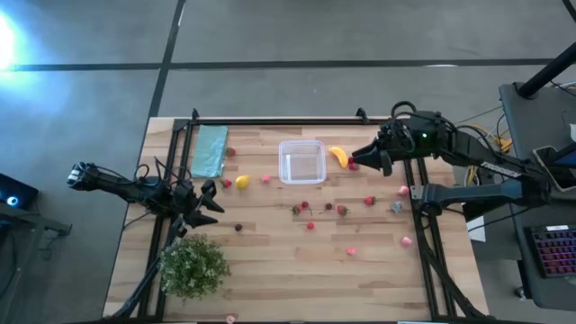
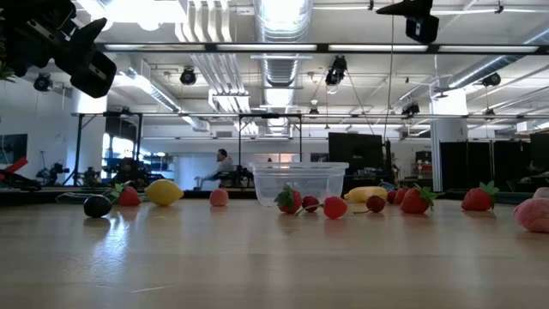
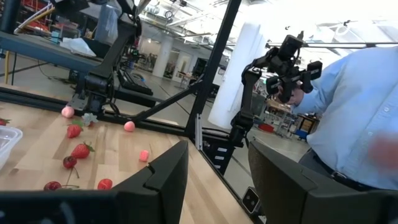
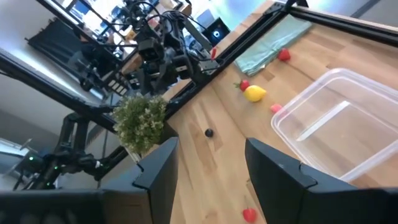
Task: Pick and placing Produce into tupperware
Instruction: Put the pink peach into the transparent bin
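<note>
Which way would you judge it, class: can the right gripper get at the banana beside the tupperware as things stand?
Probably yes. The right gripper, open and empty, hovers just beside the banana, with only a small red berry between them; the tupperware sits on the banana's other side.

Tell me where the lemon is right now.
In the high view the lemon lies on the table's left half, between the teal cloth and the tupperware, with a red berry just to its left.
</note>
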### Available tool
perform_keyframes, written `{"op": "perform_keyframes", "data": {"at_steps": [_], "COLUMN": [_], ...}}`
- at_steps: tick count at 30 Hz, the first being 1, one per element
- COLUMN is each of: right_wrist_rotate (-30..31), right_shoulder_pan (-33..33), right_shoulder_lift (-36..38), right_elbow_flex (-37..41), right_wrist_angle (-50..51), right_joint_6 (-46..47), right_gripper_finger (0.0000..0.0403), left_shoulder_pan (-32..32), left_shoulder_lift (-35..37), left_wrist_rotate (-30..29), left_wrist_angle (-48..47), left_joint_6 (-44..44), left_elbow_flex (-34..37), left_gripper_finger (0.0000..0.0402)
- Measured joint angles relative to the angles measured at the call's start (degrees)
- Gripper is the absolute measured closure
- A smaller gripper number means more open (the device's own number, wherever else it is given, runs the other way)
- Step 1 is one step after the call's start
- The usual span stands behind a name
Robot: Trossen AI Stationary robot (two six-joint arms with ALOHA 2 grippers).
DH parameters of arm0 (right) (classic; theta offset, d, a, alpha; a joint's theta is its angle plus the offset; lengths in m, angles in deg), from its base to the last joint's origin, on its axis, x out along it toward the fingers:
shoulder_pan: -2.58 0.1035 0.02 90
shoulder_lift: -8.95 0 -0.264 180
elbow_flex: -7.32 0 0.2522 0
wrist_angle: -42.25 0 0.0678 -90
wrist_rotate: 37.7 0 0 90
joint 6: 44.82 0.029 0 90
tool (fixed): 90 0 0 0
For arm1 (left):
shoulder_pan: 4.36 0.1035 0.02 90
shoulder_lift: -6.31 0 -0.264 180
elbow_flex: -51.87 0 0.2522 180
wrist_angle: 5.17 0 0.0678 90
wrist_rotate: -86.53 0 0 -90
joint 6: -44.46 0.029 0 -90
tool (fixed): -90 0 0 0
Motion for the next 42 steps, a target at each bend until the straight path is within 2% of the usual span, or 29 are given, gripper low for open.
{"op": "perform_keyframes", "data": {"at_steps": [11, 18, 21, 28, 35, 39, 42], "right_wrist_rotate": [0.0, 0.0, 0.0, 0.1, 0.2, 3.7, 8.4], "right_shoulder_pan": [0.0, -0.8, -1.4, -4.0, -5.6, -5.5, -5.5], "right_shoulder_lift": [-9.5, -14.6, -16.1, -16.6, -14.6, -13.2, -11.9], "right_elbow_flex": [-5.6, -10.2, -12.5, -15.6, -15.5, -15.4, -15.4], "right_wrist_angle": [4.1, 8.6, 12.3, 22.0, 26.7, 31.8, 36.8], "right_joint_6": [0.0, -8.1, -8.4, -9.7, -8.0, -6.4, -5.5], "right_gripper_finger": [0.0225, 0.0225, 0.0225, 0.0225, 0.0225, 0.0225, 0.0225], "left_shoulder_pan": [0.0, 0.0, 0.0, 0.0, 0.0, 0.0, 0.0], "left_shoulder_lift": [0.0, 0.0, 0.0, 0.0, 0.0, 0.0, 0.0], "left_wrist_rotate": [-0.2, -0.2, -0.2, -0.2, -0.1, -0.1, 0.0], "left_wrist_angle": [0.0, 0.0, 0.0, 0.0, 0.0, 0.0, 0.0], "left_joint_6": [0.0, 0.0, 0.0, 0.0, 0.0, 0.0, 0.0], "left_elbow_flex": [0.0, 0.0, 0.0, 0.0, 0.0, 0.0, 0.0], "left_gripper_finger": [0.0246, 0.0246, 0.0246, 0.0246, 0.0246, 0.0246, 0.0246]}}
